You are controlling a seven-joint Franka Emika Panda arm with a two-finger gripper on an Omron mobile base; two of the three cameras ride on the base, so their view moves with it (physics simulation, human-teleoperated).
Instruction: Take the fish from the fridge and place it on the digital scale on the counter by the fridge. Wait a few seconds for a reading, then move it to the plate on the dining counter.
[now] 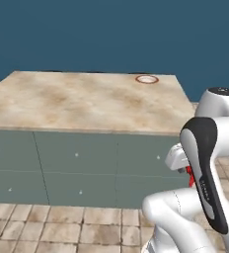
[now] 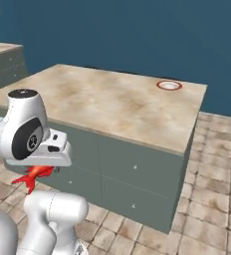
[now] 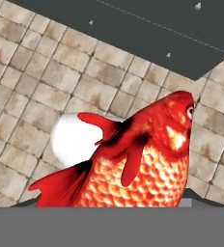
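Fish [image 3: 147,159] was pinched in the claw [image 2: 40,172], low beside the dining counter [image 2: 112,104], well short of the plate [image 2: 169,85] at its far corner: needed lift above slab edge, then gentle lowering onto plate centre.

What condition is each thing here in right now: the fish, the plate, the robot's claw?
fish: held in the gripper, off the floor.
gripper: closed on the fish, low beside the dining counter.
plate: empty, on the counter's far corner.
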